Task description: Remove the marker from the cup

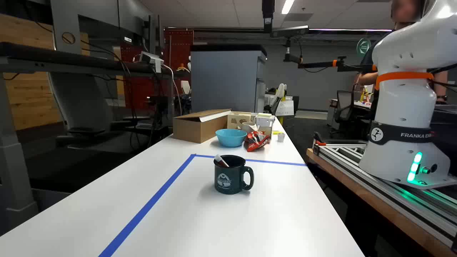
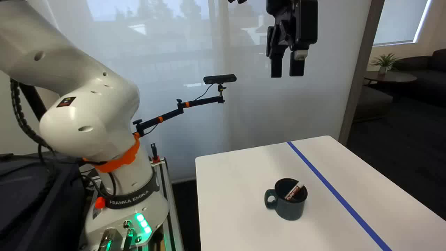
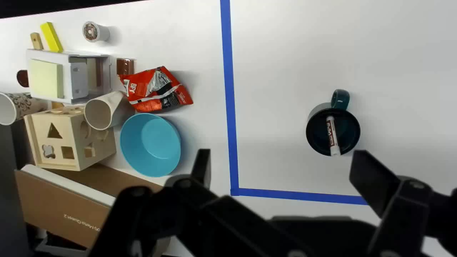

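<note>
The tool [image 2: 286, 71] hangs with its fingers spread and nothing between them. Well below it, the marker [image 2: 294, 191] leans in the cup [image 2: 290, 210], its top end poking over the rim toward the blue tape [image 2: 333, 193].

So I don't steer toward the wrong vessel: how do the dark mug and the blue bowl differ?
The mug is dark teal-black; the bowl is light blue.
The mug has a side handle; the bowl shows none.
The mug, with the marker in it, stands inside the corner of the blue tape; the bowl stands outside, beside the red packet.
Both stand upright, round and open-topped, on the white table.
</note>
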Robot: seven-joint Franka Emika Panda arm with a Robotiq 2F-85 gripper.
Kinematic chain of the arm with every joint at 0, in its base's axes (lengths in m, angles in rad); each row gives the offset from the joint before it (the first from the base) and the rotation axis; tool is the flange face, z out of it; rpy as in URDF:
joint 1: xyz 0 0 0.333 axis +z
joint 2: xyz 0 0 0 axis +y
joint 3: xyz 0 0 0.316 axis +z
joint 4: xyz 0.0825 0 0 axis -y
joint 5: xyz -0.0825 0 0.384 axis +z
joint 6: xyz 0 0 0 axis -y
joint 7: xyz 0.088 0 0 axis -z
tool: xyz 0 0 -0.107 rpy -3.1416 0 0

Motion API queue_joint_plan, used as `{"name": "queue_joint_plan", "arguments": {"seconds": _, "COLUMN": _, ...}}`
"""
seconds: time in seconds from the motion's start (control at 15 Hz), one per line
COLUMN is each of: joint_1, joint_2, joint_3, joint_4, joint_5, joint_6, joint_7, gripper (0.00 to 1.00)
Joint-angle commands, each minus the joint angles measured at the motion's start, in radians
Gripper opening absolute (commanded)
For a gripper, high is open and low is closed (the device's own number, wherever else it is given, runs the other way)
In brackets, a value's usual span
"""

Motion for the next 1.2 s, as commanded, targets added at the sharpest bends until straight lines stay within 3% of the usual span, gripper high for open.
{"name": "queue_joint_plan", "arguments": {"seconds": 0.0, "joint_1": 0.028, "joint_2": 0.000, "joint_3": -0.022, "joint_4": 0.005, "joint_5": -0.011, "joint_6": -0.006, "joint_7": 0.011, "gripper": 1.00}}
{"name": "queue_joint_plan", "arguments": {"seconds": 0.73, "joint_1": 0.028, "joint_2": -0.002, "joint_3": -0.022, "joint_4": 0.009, "joint_5": -0.011, "joint_6": -0.007, "joint_7": 0.011, "gripper": 1.00}}
{"name": "queue_joint_plan", "arguments": {"seconds": 1.13, "joint_1": 0.038, "joint_2": 0.080, "joint_3": -0.026, "joint_4": -0.061, "joint_5": -0.004, "joint_6": 0.164, "joint_7": 0.084, "gripper": 1.00}}
